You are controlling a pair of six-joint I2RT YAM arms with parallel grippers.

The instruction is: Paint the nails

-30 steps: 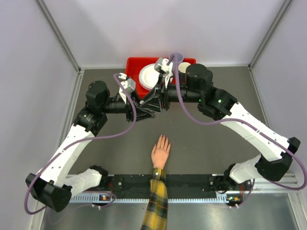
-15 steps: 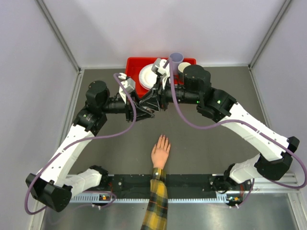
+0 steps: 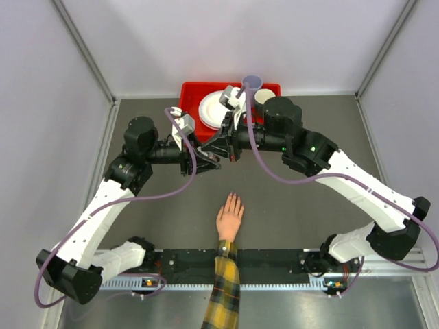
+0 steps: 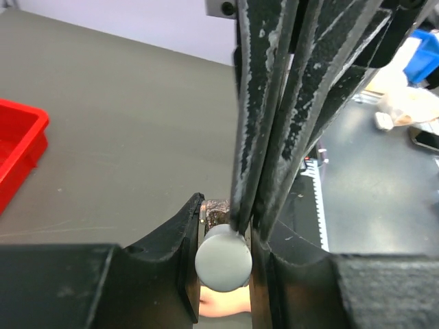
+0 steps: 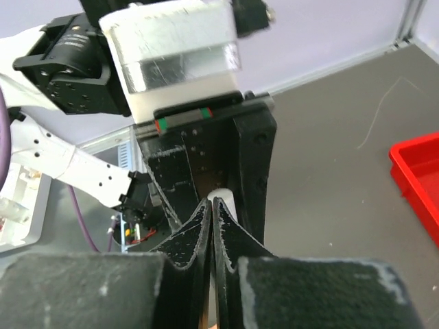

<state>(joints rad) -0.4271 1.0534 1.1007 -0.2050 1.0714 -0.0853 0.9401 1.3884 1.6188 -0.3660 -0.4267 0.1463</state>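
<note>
The left arm (image 3: 92, 219) and right arm (image 3: 363, 181) are built alike, with smooth white link shells between bulky black cylindrical joint housings (image 3: 140, 131). A purple cable (image 3: 194, 159) loops along each arm from near the base to the wrist. The left gripper (image 4: 223, 255) has thick matte-black fingers with curved inner edges. Its wrist block (image 5: 175, 55) is white over silver, above a thin strip (image 5: 199, 114) marked red and green. The right gripper (image 5: 211, 205) has long dark fingers (image 4: 264, 103), their pads scuffed and speckled grey-white.
</note>
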